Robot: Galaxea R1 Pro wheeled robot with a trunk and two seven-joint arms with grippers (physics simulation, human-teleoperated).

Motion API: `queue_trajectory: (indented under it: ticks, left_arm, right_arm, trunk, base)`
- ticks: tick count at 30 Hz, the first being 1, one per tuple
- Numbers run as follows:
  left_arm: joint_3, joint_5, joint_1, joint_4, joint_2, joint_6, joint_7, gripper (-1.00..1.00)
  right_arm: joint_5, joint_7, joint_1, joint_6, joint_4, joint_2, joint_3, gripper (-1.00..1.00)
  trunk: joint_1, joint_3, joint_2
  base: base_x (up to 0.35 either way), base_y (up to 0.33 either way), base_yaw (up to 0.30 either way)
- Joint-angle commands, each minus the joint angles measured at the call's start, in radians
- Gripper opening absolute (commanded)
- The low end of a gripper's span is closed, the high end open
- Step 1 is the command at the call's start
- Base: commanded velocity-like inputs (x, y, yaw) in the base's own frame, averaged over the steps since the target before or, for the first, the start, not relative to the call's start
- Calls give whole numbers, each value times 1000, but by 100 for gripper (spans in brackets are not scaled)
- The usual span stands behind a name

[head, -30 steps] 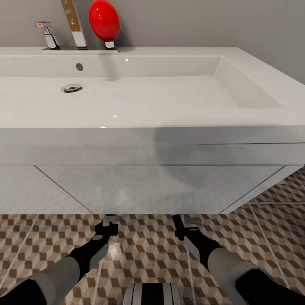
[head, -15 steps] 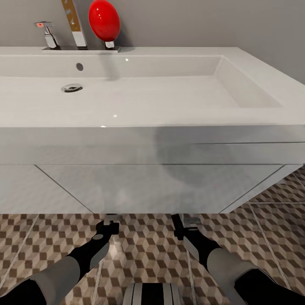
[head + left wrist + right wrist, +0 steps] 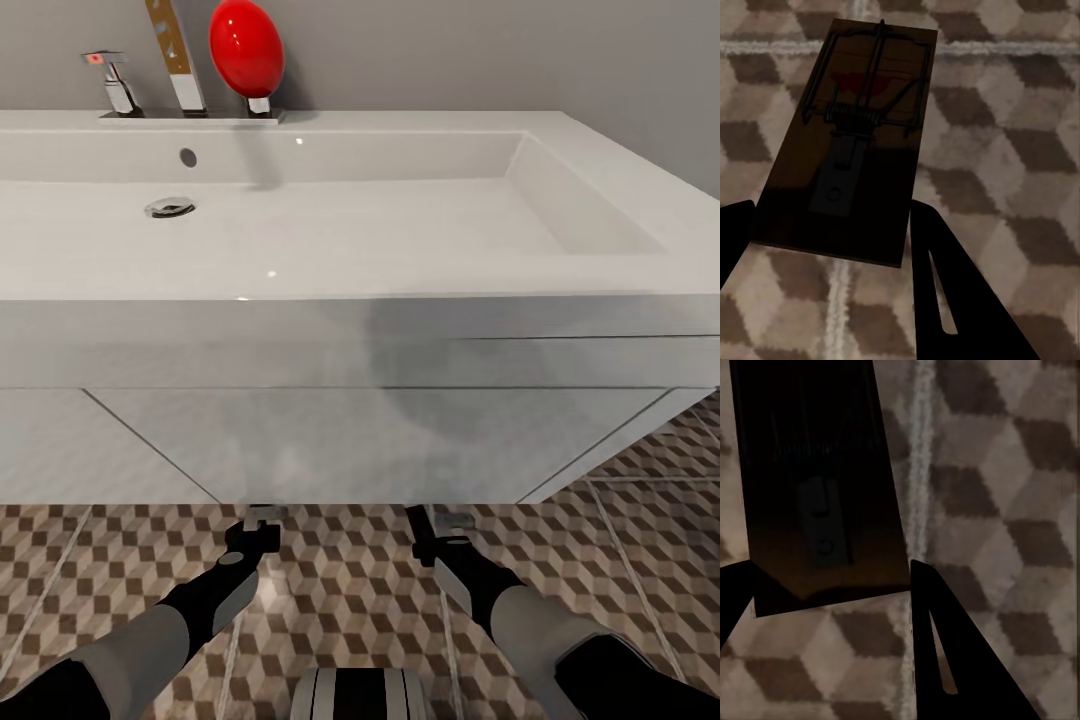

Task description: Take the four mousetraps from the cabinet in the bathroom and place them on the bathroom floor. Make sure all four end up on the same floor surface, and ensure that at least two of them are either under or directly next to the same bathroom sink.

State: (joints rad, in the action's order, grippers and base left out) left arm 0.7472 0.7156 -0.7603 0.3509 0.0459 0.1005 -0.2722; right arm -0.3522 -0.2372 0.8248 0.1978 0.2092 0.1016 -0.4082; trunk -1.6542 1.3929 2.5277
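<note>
In the left wrist view a mousetrap (image 3: 844, 142), a dark wood base with a grey spring and bar, lies between the fingers of my left gripper (image 3: 831, 221), which is shut on its near end. My right gripper (image 3: 829, 577) holds a second mousetrap (image 3: 814, 472), deep in shadow, the same way. Both traps hang above the cube-patterned bathroom floor (image 3: 340, 580). In the head view, the left gripper (image 3: 262, 522) and right gripper (image 3: 440, 524) reach forward, low down, at the bottom front edge of the white sink (image 3: 400, 280) unit. The cabinet is out of view.
The wide white vanity (image 3: 350, 440) fills the space ahead, its lower edge just beyond both grippers. A chrome tap (image 3: 115, 85) and a red egg-shaped object (image 3: 245, 45) stand at the back of the basin. Open tiled floor shows at the right (image 3: 660, 500).
</note>
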Motion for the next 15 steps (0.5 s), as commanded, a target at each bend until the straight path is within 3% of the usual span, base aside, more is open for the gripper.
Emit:
queue_trajectory:
  ticks: [1, 9, 15]
  left_arm:
    - [8, 7, -1, 2, 1, 2, -7, -100]
    - [6, 8, -1, 2, 1, 1, -7, -100]
    - [7, 8, -1, 3, 0, 2, -7, -100]
  right_arm:
    - [-12, -5, 0, 5, 2, -1, -8, -100]
    - [-14, -5, -1, 5, 2, -2, -8, -100]
    - [-14, -5, -1, 5, 3, -5, -8, -100]
  trunk:
    - [0, 1, 0]
    - [-3, 28, 2]
    - [-3, 28, 2]
  base:
    - [0, 0, 0]
    - [0, 0, 0]
    - [0, 0, 0]
